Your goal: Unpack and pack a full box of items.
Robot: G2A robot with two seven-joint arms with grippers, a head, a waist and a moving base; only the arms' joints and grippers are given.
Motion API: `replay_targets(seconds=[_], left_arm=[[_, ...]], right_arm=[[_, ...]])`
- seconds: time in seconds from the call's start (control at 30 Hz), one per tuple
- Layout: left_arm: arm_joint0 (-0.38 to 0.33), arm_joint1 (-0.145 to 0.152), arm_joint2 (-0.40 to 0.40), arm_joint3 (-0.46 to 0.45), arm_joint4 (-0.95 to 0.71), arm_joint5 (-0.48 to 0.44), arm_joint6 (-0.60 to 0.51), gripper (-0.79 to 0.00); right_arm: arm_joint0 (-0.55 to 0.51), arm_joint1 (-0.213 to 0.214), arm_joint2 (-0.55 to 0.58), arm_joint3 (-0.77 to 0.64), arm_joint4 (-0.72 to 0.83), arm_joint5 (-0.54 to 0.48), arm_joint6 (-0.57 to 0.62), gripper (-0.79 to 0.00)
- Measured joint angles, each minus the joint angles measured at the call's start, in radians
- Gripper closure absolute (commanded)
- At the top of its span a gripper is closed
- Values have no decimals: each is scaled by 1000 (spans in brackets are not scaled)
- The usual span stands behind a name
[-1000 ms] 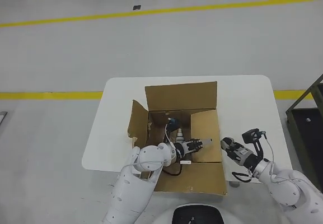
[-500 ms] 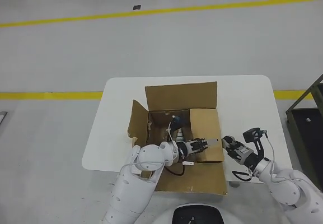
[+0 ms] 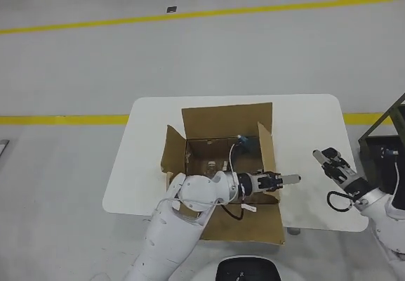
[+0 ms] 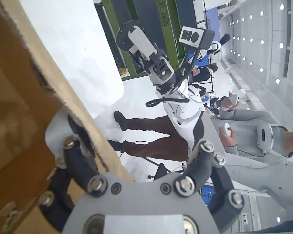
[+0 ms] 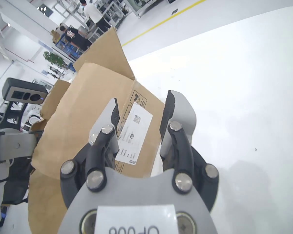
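An open cardboard box stands in the middle of the white table. Its right flap stands nearly upright. My left gripper sits at that flap's near corner, reaching past it over the table. In the left wrist view the left gripper is open, with the flap's edge between its fingers and against one of them. My right gripper hovers over the table to the right of the box, open and holding nothing. Its wrist view looks between its fingers at the box.
Small items lie on the box floor, too dim to tell apart. A white label is stuck on the box's right side. A green metal rack stands just off the table's right edge. Bare tabletop lies right of the box.
The right flap swung from lying over the box to nearly upright as my left gripper moved right. My right gripper drew back to the right, away from the box.
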Motion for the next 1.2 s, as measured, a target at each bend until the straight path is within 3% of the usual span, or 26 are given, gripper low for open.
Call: replay_targets(seconds=[0.13,0.27,0.37,0.53,0.87,1.2], left_arm=[[-31,-10,58,17,-6,-24,-8,-785],[-59,-23,124,47,11,-36,-3,-785],[-83,-33,159,83,9,-46,-2,-785],[-122,-49,210,136,16,-57,12,-785],[-146,-63,238,190,18,-57,27,-785],[-148,-64,235,197,18,-54,17,-785]], right_arm=[[-23,5,68,-21,106,8,59,-388],[-39,10,118,-31,142,18,104,-465],[-50,13,142,-36,156,27,134,-388],[-59,17,159,-45,157,28,178,-366],[-18,19,108,-34,162,-5,243,-360],[60,16,9,44,135,-11,264,-283]])
